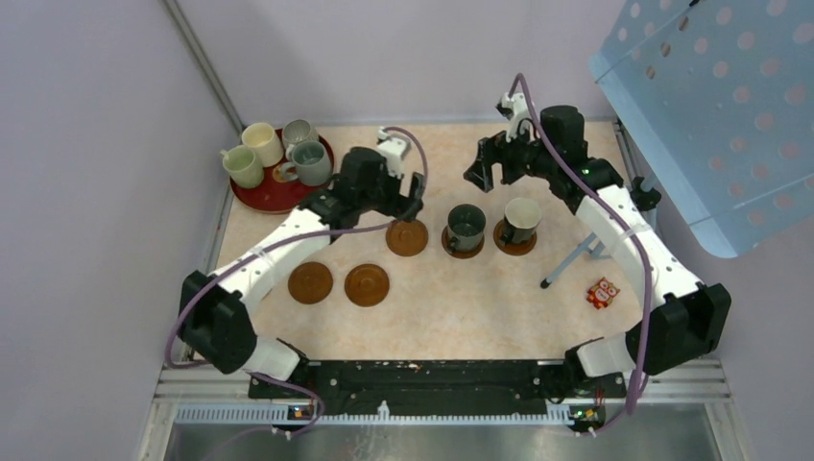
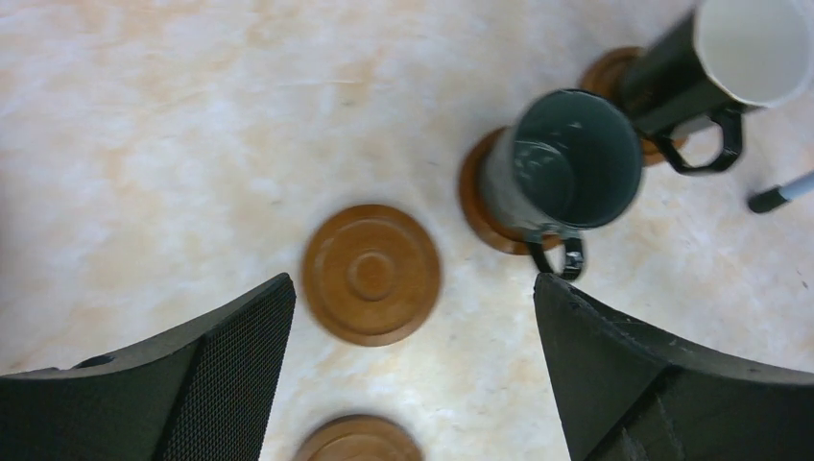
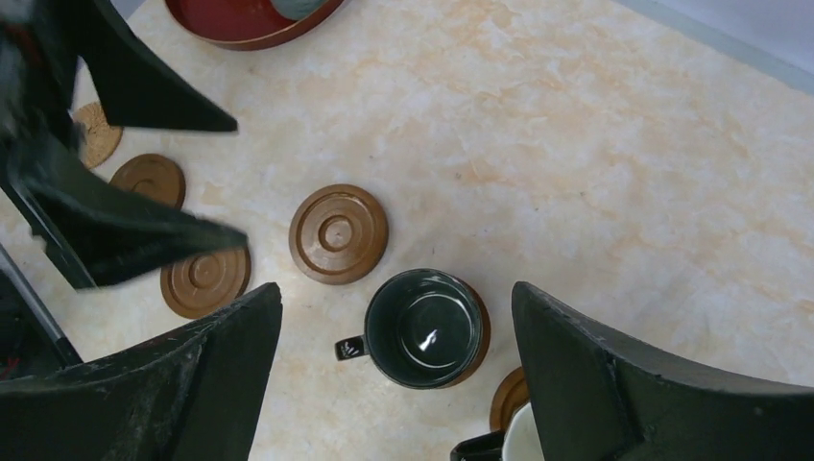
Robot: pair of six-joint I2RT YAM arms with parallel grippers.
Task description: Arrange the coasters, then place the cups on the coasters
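My left tool (image 2: 413,293) hangs with its jaws spread wide and nothing between them, over a bare coaster (image 2: 371,274), a turned wooden disc with raised rings. My right tool (image 3: 394,293) gapes just as wide, also empty, above the dark green cup (image 3: 423,327), which is glossy and seated on its own disc. Four other cups (image 1: 309,163) stand on the red tray (image 1: 259,197) at the far left corner of the worktop (image 1: 451,307), beyond and left of my left tool. I judge that arm the nearer one for the next fetch.
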